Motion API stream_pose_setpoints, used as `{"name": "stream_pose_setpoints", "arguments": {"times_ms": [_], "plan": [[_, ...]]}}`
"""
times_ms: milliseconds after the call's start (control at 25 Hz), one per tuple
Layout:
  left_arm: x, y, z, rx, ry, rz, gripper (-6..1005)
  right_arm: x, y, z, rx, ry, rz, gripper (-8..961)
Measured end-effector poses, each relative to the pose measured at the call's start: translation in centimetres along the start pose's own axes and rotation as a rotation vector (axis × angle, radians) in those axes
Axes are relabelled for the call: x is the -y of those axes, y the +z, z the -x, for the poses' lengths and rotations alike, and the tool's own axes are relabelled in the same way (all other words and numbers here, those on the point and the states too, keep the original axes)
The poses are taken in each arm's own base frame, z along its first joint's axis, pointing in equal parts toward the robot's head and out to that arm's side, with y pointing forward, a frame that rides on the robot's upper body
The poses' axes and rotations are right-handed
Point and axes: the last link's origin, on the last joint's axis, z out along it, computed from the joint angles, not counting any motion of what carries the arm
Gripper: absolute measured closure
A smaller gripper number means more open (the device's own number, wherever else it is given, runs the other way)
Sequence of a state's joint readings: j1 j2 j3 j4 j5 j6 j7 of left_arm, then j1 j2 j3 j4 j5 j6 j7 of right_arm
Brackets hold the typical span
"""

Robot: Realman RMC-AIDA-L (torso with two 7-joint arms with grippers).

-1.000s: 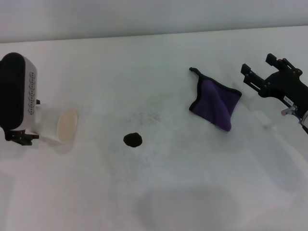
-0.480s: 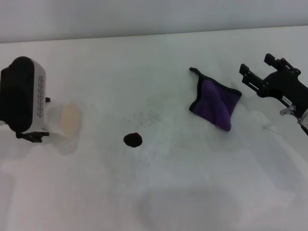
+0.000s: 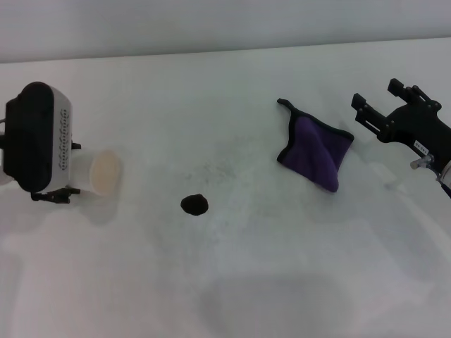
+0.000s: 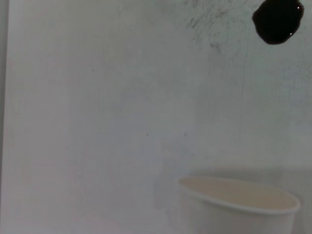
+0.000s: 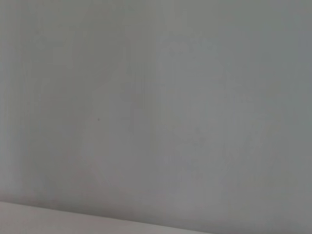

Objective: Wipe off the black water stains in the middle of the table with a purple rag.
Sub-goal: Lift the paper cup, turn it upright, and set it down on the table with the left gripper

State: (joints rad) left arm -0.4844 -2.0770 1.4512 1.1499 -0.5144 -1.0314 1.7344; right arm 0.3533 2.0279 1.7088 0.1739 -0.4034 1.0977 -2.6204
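The black water stain point(image 3: 194, 204) is a small round blot near the middle of the white table point(image 3: 232, 282); the left wrist view also shows the stain point(image 4: 278, 20). The purple rag point(image 3: 315, 149) lies folded to the right and farther back, its black loop pointing away. My right gripper point(image 3: 378, 100) hovers open and empty just right of the rag, not touching it. My left gripper point(image 3: 67, 184) is at the far left, open around a white paper cup point(image 3: 104, 173) tipped with its mouth toward the stain. The right wrist view shows only blank surface.
Faint grey speckles point(image 3: 211, 171) mark the table just behind the stain. The cup's rim point(image 4: 239, 192) fills the lower part of the left wrist view. The table's far edge point(image 3: 225, 53) meets a pale wall.
My left arm with the cup has shifted a little right and farther back, and the cup has turned more upright. The right gripper, rag and stain have stayed in place.
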Motion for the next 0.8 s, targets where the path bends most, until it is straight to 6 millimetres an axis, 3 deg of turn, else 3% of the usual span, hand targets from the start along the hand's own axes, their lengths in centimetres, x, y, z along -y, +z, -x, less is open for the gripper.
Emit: {"name": "stream_pose_setpoints", "arguments": {"times_ms": [200,520,800], "plan": [[0.3,0.0,0.0,-0.02,-0.035,-0.042,262,0.0,0.0,0.0,0.0,0.0,0.0,136],[2.1,-0.8,-0.5,-0.186,-0.279,-0.244,317,0.0,0.0,0.0,0.0,-0.003,0.001,136],[0.1,-0.8,0.1,-0.368,-0.511,-0.32,330,0.0,0.0,0.1,0.001,-0.005,0.006,136]]}}
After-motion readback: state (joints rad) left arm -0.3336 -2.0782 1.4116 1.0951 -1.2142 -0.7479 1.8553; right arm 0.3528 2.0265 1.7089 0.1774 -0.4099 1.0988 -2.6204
